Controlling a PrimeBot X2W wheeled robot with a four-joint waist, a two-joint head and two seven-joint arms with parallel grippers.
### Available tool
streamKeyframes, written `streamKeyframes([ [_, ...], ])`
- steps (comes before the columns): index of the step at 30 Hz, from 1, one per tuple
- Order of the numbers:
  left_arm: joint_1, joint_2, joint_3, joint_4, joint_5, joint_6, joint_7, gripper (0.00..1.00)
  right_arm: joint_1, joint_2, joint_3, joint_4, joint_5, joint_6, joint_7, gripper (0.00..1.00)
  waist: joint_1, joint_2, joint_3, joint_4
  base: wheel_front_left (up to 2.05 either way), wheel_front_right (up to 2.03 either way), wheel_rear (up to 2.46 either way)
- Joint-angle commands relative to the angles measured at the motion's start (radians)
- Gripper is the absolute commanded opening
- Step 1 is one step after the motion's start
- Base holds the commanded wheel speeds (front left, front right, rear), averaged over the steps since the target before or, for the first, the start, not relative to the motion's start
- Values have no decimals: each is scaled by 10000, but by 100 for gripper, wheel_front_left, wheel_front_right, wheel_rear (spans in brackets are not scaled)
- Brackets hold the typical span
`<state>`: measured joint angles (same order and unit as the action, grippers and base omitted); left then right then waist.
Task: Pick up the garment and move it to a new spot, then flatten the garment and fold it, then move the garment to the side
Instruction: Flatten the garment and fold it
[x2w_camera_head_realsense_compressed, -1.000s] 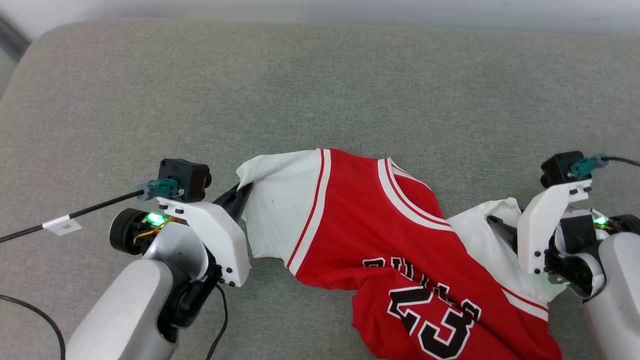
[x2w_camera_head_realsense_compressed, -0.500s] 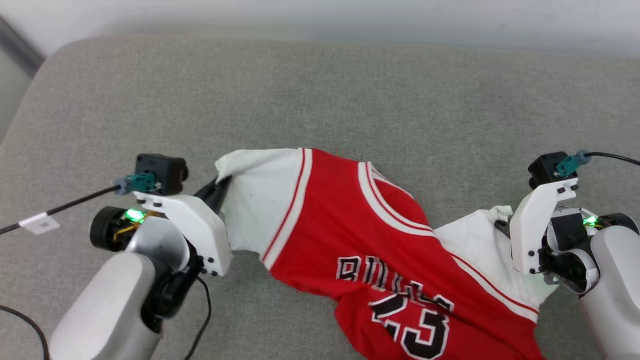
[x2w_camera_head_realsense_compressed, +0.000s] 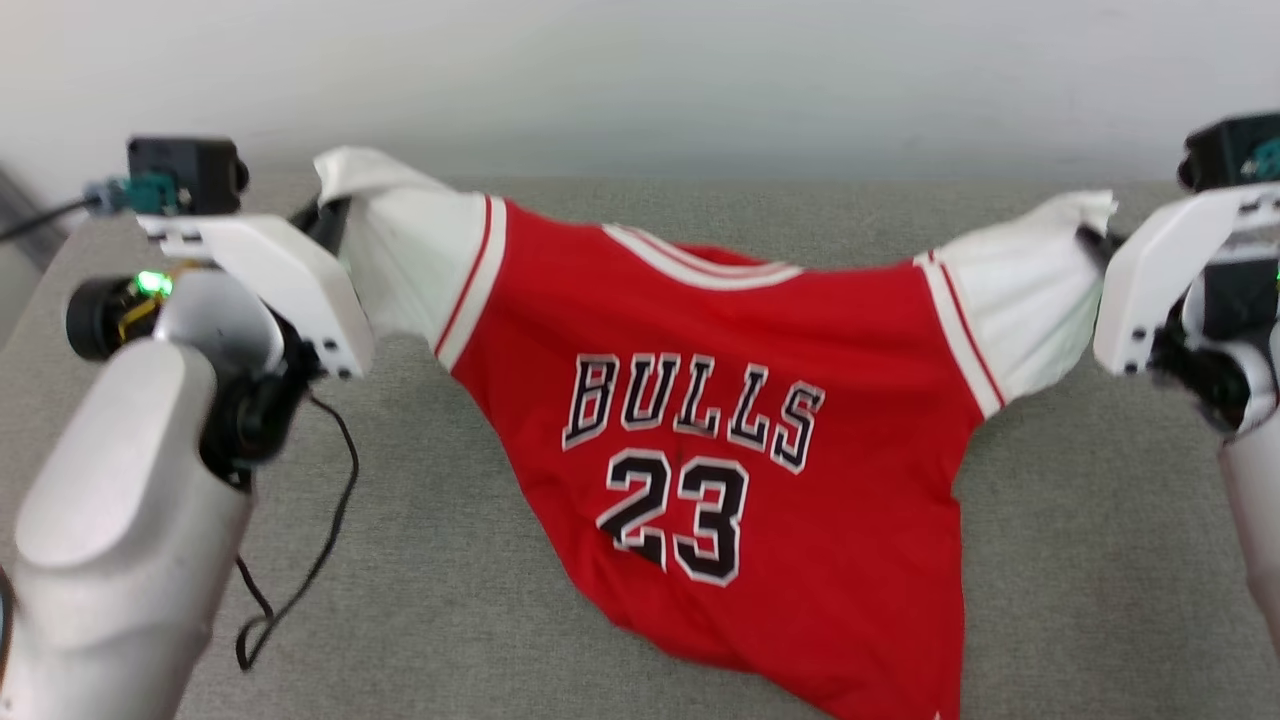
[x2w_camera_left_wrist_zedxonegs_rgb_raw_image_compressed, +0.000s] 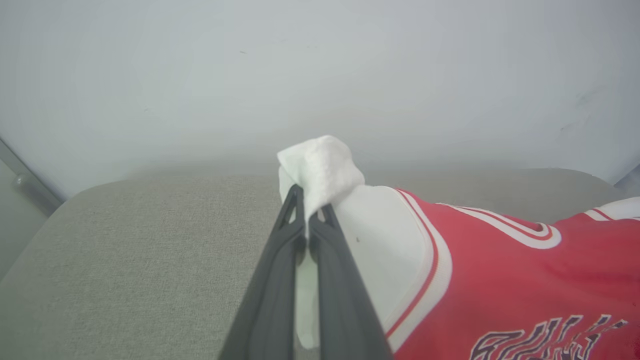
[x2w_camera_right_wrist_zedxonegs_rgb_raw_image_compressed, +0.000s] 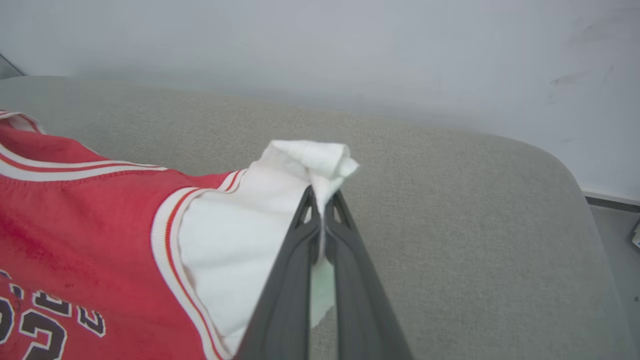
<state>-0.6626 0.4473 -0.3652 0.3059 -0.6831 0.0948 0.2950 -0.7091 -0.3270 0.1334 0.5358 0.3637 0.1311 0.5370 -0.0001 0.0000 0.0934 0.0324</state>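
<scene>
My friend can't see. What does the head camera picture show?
A red jersey reading BULLS 23 hangs spread wide over a grey cushion. The left gripper and right gripper each pinch one of its white sleeves.

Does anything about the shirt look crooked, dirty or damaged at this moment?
The garment hangs askew: stretched by its white sleeves between the left gripper and the right gripper, its hem drops lower toward the robot's right. A small dark speck marks the sleeve in the left gripper. No tear is visible.
</scene>
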Motion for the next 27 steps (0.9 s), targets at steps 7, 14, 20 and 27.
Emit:
streamKeyframes([
  [7,-2907,-106,350,2149,327,-220,-774,0,-2583,270,-382,739,-719,-7,-1144,0,1,0,851,-325,0,0,0],
  [14,-5446,-7,479,3206,845,-446,-1895,0,-4992,361,-831,934,-1472,-9,-2293,0,1,0,2124,-470,0,0,0],
  [20,-8014,62,693,4013,1186,-801,-3332,0,-7674,452,-1177,1265,-2402,-7,-3677,0,1,0,3274,-613,0,0,0],
  [27,-9359,82,688,4338,1322,-985,-3831,0,-9157,561,-1073,1627,-2648,-9,-4396,0,1,0,4077,-703,0,0,0],
])
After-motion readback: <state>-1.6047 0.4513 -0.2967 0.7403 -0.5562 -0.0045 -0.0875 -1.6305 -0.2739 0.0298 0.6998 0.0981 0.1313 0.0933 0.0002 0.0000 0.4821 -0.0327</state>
